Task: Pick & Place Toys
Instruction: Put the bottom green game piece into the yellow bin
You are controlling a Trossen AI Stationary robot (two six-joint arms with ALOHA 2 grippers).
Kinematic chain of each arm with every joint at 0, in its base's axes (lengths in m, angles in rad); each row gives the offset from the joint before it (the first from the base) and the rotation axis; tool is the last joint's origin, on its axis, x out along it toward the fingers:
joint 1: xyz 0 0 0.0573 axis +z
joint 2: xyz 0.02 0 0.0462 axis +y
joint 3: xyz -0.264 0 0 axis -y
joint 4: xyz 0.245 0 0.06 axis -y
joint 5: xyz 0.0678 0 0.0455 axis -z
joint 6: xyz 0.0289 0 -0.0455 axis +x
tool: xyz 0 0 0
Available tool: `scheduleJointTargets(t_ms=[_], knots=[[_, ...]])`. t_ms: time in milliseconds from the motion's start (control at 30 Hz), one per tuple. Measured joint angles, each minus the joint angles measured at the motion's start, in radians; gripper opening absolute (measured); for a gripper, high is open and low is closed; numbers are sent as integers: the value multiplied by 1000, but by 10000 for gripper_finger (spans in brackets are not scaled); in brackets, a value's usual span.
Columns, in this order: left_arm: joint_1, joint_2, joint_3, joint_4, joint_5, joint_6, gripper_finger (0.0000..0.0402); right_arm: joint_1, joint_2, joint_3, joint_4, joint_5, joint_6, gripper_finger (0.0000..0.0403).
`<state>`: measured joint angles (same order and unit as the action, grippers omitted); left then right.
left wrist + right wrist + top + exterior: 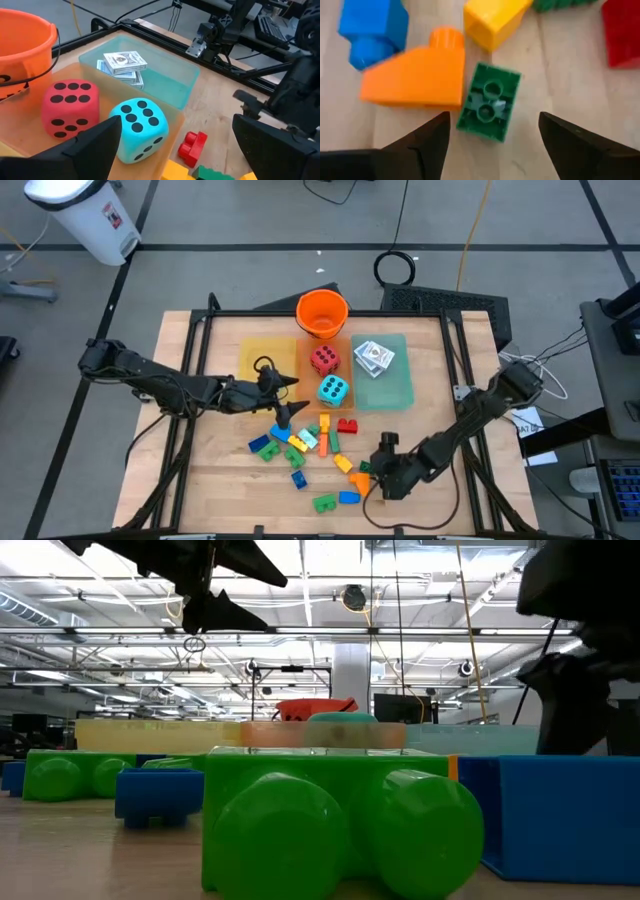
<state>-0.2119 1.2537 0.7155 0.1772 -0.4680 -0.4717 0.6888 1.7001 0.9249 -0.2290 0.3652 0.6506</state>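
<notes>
Low and right of centre on the counter (200, 470), the right tool (492, 137) hovers wide over a small green brick (489, 101) touching an orange brick (417, 77), which closing fingers might snag.

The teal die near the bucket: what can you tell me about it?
The teal die is a soft-looking, foam-like cube with rounded corners and black dots. It sits upright in the shallow orange tray, close beside the red die; whether they touch is unclear. The left tool hangs open just short of it, not touching.
</notes>
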Motion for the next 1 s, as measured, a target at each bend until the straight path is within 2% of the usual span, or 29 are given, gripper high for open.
scheduleJointTargets(t_ms=[300,700,833,1000], knots=[[2,0,0,0,-3,-2,386,-27,50,1,40,-3,-4,232],[2,0,0,9,-3,-6,387,-34,35,0,15,-4,-99,106],[2,0,0,13,-3,-9,386,-55,-38,-3,-75,6,-117,102],[2,17,0,83,12,-59,387,-77,-164,-2,-177,117,-145,118]])
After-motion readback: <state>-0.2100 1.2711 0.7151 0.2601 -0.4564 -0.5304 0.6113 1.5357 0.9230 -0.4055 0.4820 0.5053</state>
